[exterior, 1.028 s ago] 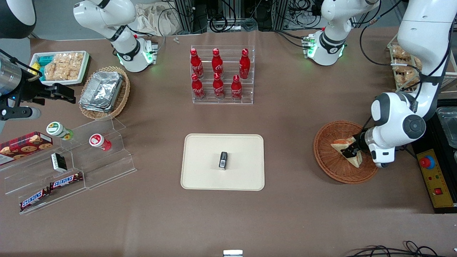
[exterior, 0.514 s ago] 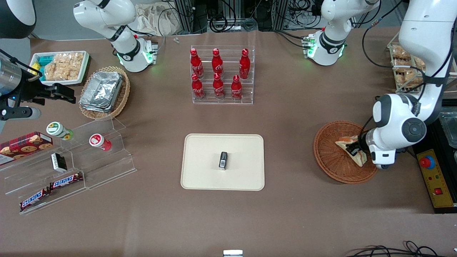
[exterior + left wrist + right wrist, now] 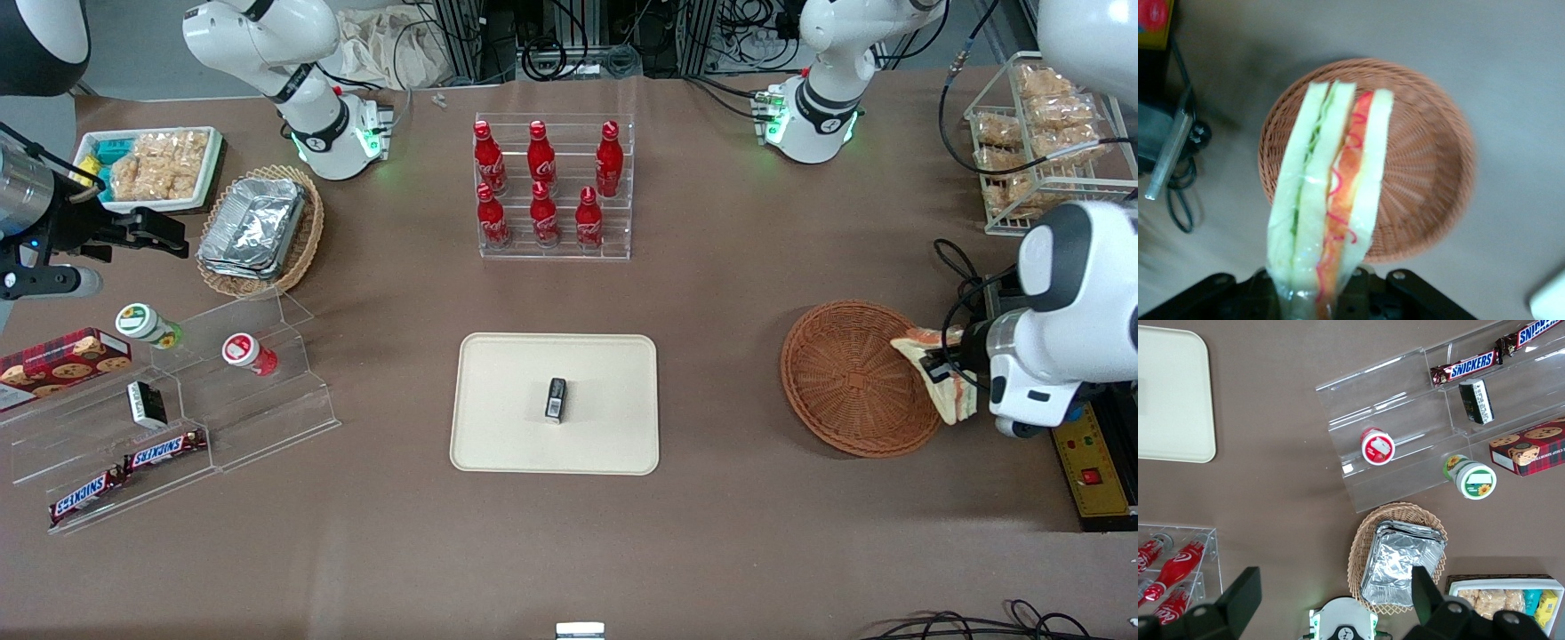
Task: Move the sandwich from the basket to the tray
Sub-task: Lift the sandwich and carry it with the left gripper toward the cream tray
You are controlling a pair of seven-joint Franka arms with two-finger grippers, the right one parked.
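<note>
1. The gripper (image 3: 944,378) has its jaws clenched on the sandwich (image 3: 938,369), holding it in the air above the basket's (image 3: 849,378) rim on the working arm's side.
2. The basket holds nothing.
3. The tray (image 3: 507,427) lies well apart on the bench (image 3: 729,533), carrying a small dark box (image 3: 556,398).
</note>
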